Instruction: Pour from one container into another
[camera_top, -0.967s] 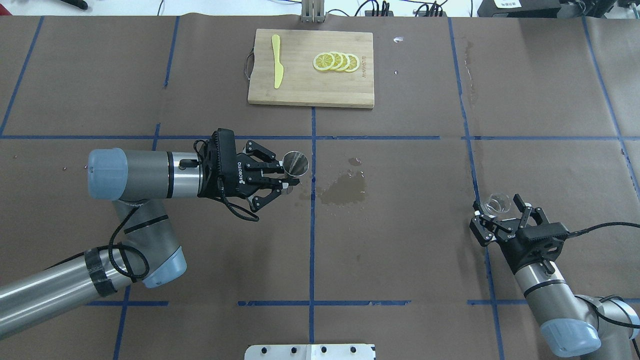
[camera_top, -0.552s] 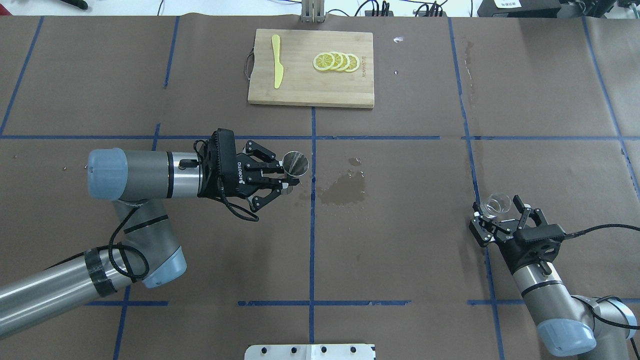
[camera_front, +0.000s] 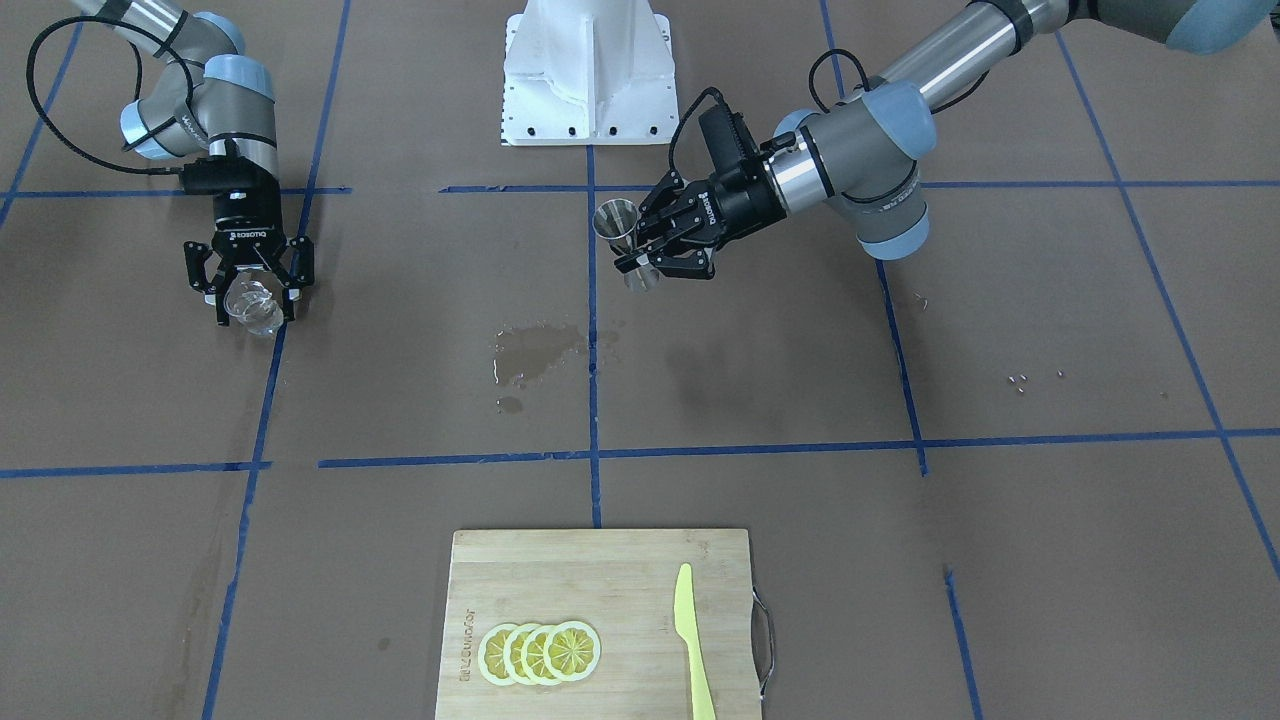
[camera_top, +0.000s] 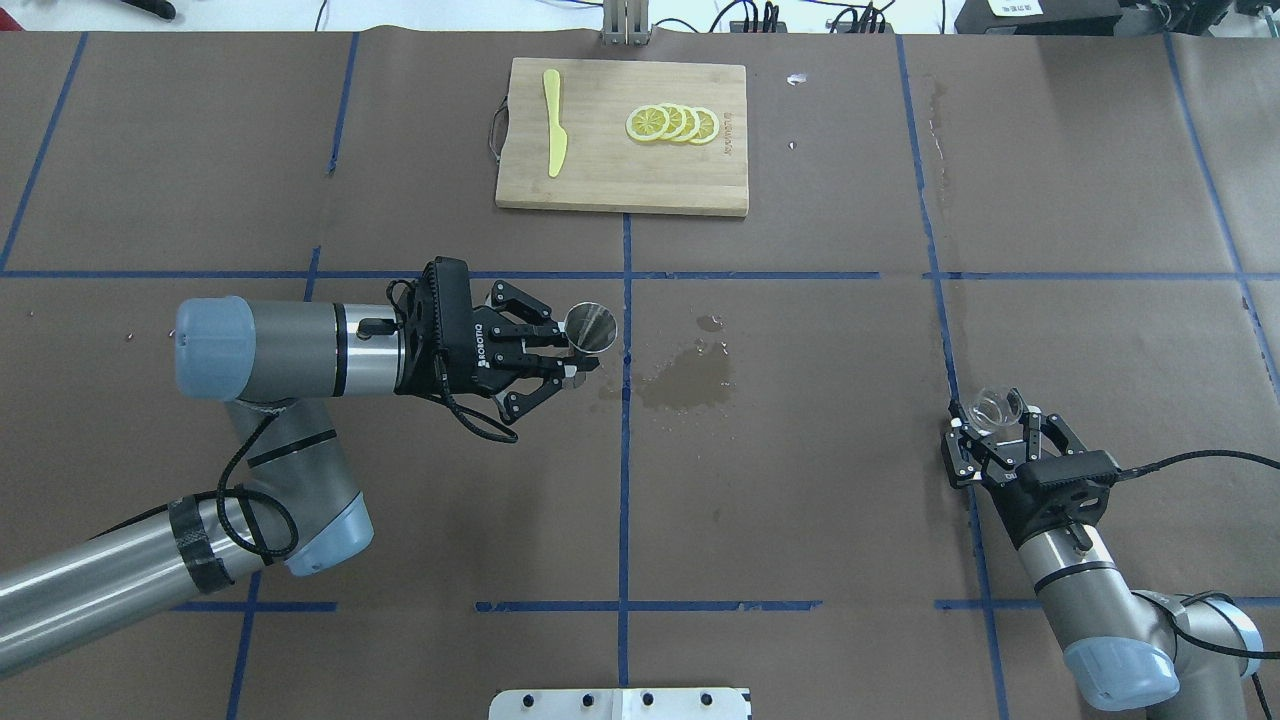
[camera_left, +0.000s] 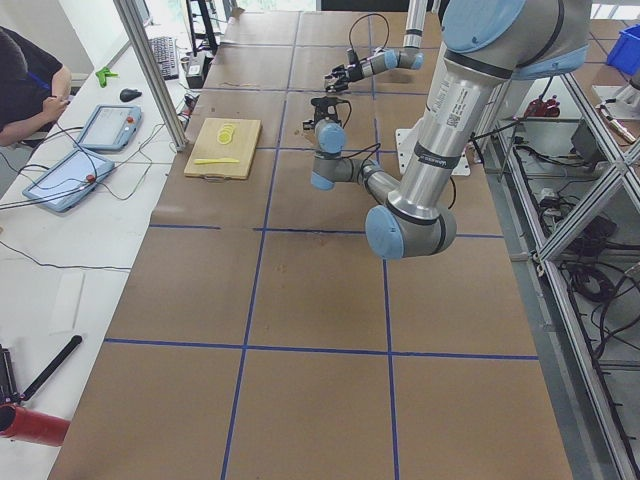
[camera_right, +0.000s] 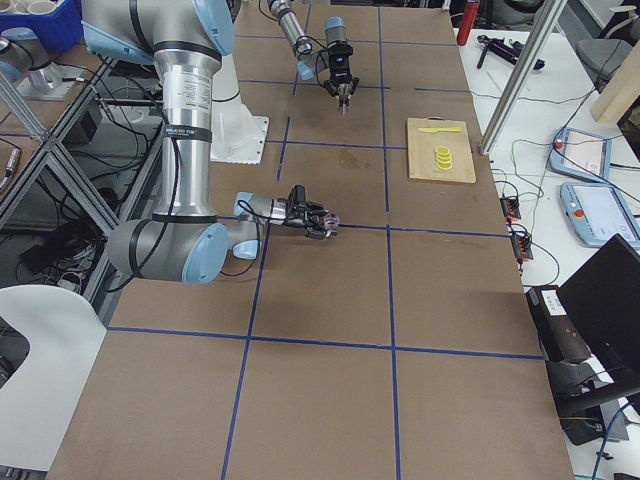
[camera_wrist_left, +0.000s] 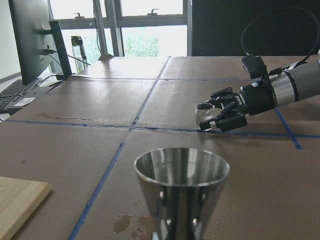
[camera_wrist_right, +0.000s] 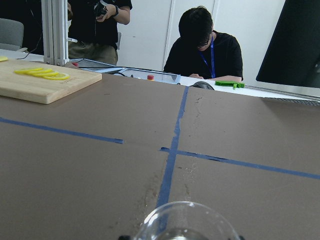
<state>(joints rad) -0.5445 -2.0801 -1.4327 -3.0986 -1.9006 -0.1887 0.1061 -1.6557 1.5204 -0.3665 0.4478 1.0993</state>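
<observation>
Brown table (camera_top: 800, 520); upright jigger (camera_top: 591, 327), clear cup (camera_top: 997, 406) apart

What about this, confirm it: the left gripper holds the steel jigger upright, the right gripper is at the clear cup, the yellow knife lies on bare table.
One error: the overhead view shows the yellow knife on the cutting board, not bare table. The left gripper holds the steel jigger upright; the right gripper is at the clear cup.
</observation>
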